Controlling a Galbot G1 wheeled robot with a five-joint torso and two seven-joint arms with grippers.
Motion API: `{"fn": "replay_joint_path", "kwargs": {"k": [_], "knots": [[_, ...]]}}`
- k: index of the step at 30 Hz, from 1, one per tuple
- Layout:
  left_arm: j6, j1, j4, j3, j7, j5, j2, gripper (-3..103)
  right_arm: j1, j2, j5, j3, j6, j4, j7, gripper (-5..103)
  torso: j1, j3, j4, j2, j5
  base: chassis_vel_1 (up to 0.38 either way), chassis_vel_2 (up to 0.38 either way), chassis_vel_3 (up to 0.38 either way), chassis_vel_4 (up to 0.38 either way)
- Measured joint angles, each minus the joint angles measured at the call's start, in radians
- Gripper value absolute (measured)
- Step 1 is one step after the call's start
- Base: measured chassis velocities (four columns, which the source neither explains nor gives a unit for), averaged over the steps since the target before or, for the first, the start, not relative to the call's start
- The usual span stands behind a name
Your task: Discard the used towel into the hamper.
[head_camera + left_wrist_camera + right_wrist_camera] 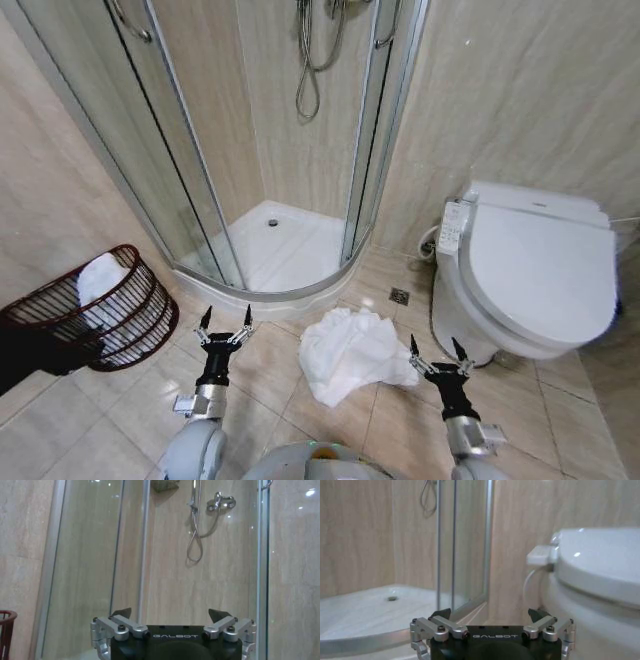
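Note:
A crumpled white towel (352,352) lies on the tiled floor between my two arms, in front of the shower. The hamper (105,310), a dark reddish-brown open-weave basket, stands at the far left by the wall with white cloth (100,277) inside; its rim (6,615) also shows in the left wrist view. My left gripper (225,322) is open, held up left of the towel with nothing between its fingers. My right gripper (440,349) is open just right of the towel, near the toilet. Both point toward the shower in the wrist views: left gripper (170,613), right gripper (490,613).
A glass corner shower (275,150) with a white tray (285,245) stands ahead. A white toilet (530,270) with its lid shut sits at the right. A floor drain (400,296) lies beyond the towel. A dark shape (40,360) sits beside the hamper.

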Motion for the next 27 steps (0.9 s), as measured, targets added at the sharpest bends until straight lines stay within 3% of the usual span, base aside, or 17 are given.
{"fn": "replay_joint_path", "kwargs": {"k": [1, 5, 9, 11, 17, 19, 23, 27], "knots": [[0.0, 0.0, 0.0, 0.0, 0.0, 0.0, 0.0, 100, 0.0, 0.0, 0.0, 0.0, 0.0, 0.0, 0.0, 100, 0.0, 0.0, 0.0, 0.0, 0.0, 0.0, 0.0, 0.0, 0.0], [-0.006, -0.005, 0.014, -0.001, -0.005, -0.002, 0.002, 100, 0.123, -0.058, 0.026, -0.026, -0.126, -0.068, -0.033, 100, 0.0, 0.0, 0.0001, 0.0, 0.0, 0.0, 0.0, 0.0, 0.0], [-0.012, -0.011, 0.028, 0.0, -0.007, -0.003, 0.002, 100, 0.195, -0.098, 0.019, -0.044, -0.157, -0.139, -0.037, 100, 0.0, 0.0, 0.0002, 0.0, 0.0003, 0.0, 0.0, 0.0, 0.0], [-0.015, -0.018, 0.037, 0.002, -0.01, -0.009, 0.005, 100, 0.267, -0.128, 0.034, -0.077, -0.208, -0.218, -0.038, 100, 0.0, 0.0, 0.0, 0.0, 0.0001, 0.0, 0.0, 0.0, 0.0], [-0.016, -0.029, 0.048, -0.003, -0.012, -0.013, 0.015, 100, 0.368, -0.131, 0.053, -0.139, -0.224, -0.343, -0.058, 100, 0.0, 0.0, -0.0001, 0.0, 0.0002, 0.0, 0.0, 0.0, 0.0], [-0.014, -0.037, 0.052, -0.015, -0.012, -0.018, 0.021, 100, 0.437, -0.133, 0.041, -0.172, -0.213, -0.428, -0.112, 100, 0.0, 0.0, 0.0, 0.0, 0.0, 0.0, 0.0, 0.0, 0.0], [-0.012, -0.041, 0.058, -0.028, -0.012, -0.019, 0.028, 100, 0.492, -0.147, 0.041, -0.203, -0.212, -0.501, -0.132, 100, 0.0, 0.0, 0.0001, 0.0, 0.0003, 0.0, 0.0, 0.0, 0.0], [-0.013, -0.045, 0.071, -0.045, -0.011, -0.032, 0.036, 100, 0.538, -0.15, 0.158, -0.259, -0.317, -0.502, -0.11, 100, 0.0, 0.0, -0.0002, 0.0, 0.0002, 0.0, 0.0, 0.0, 0.0]]}}
